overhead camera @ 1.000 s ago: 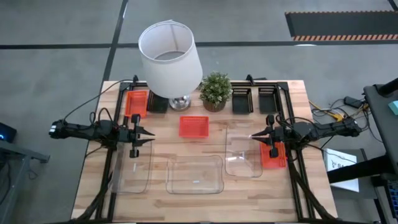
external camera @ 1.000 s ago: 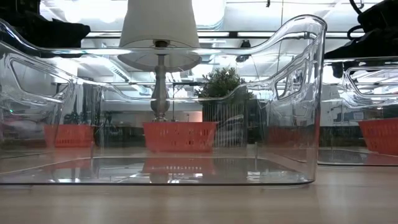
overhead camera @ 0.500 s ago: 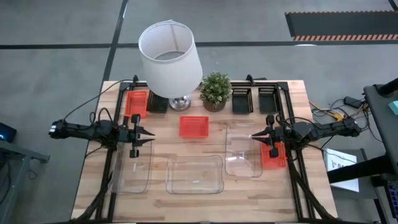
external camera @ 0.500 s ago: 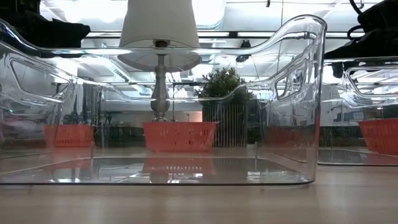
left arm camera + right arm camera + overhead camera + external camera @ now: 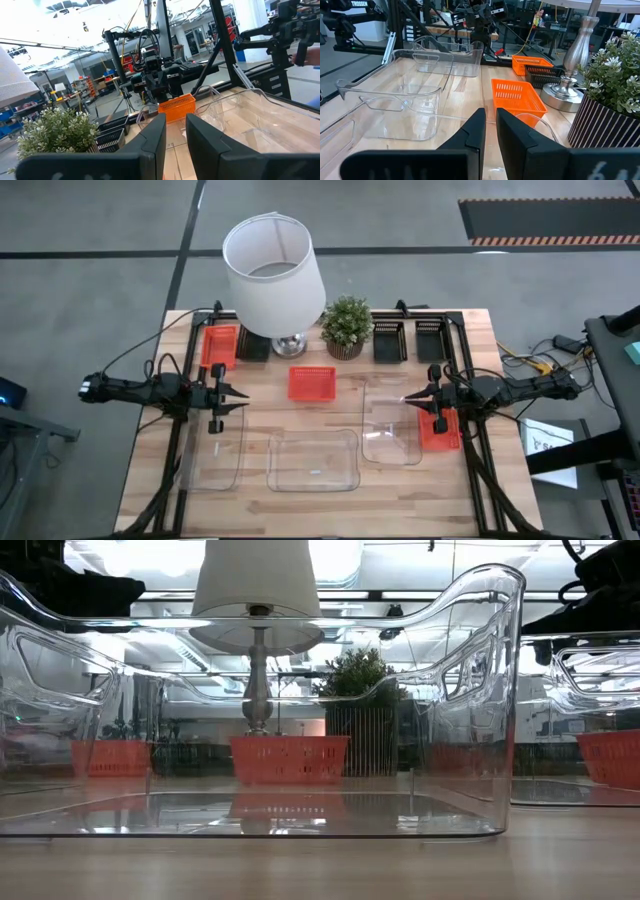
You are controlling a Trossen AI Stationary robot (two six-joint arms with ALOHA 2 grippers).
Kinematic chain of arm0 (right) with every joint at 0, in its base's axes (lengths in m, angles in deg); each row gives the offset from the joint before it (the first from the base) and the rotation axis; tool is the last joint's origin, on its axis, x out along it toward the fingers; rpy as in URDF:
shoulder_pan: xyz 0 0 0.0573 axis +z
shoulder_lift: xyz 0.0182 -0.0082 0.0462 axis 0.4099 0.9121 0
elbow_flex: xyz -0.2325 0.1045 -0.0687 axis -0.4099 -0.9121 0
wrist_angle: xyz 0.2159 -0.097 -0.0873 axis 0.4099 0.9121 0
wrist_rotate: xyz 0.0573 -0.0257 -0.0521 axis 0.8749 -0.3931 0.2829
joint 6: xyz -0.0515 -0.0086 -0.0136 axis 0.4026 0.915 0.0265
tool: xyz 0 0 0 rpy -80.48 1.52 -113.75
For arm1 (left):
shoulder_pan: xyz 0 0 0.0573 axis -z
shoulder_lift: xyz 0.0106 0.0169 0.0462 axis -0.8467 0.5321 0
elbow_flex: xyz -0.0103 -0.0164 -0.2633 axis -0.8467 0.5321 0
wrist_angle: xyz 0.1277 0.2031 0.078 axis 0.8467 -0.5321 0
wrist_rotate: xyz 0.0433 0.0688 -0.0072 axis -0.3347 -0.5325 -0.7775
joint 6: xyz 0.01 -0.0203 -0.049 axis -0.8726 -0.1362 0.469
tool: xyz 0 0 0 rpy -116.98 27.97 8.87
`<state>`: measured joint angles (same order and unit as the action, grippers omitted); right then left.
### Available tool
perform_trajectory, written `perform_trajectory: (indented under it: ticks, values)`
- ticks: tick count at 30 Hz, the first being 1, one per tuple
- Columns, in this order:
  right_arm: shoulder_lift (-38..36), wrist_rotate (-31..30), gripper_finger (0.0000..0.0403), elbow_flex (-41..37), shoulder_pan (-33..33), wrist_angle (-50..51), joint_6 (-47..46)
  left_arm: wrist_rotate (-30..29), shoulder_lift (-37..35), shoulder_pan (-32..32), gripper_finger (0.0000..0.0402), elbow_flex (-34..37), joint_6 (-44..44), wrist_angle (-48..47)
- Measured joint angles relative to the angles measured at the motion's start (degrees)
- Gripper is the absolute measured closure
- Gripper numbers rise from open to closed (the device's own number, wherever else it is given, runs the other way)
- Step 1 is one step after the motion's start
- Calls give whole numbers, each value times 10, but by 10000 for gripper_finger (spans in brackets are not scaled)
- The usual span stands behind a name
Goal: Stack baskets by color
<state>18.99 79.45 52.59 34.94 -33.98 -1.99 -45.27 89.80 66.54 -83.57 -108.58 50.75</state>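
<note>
Three clear baskets rest on their bases along the table's near half: left, middle, right. Red baskets sit at the far left, in the centre and at the right, below my right arm. Black baskets stand at the far right, and another stands beside the lamp. My left gripper hovers at the table's left and my right gripper at its right. Both are level, shut with only a slit between the fingers, and hold nothing.
A white-shaded lamp on a metal base and a small potted plant stand at the far middle. A black frame runs along the table's left and right sides. Bare wood shows along the near edge.
</note>
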Motion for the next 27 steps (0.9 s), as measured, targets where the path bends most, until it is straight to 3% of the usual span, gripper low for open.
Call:
perform_trajectory:
  ticks: [3, 7, 15, 17, 21, 27]
  values:
    - [0, 0, 365, 0, 0, -3, -10, 0, 0, 0, 343, 0, 0, 0]
    - [0, -2, 365, 0, 0, -10, -108, 0, 0, 0, 343, 0, 0, 0]
    - [-1, -1, 365, 0, 0, -69, -116, 0, 1, 0, 343, 0, 5, 25]
    - [-1, -2, 365, 0, 0, -86, -115, 10, 1, 0, 343, 0, 55, 36]
    - [-1, -1, 365, 0, 0, -89, -111, 23, 1, 0, 343, 0, 243, 62]
    - [-1, -15, 365, 0, 0, -111, -103, 23, 0, 0, 343, 0, 271, 117]
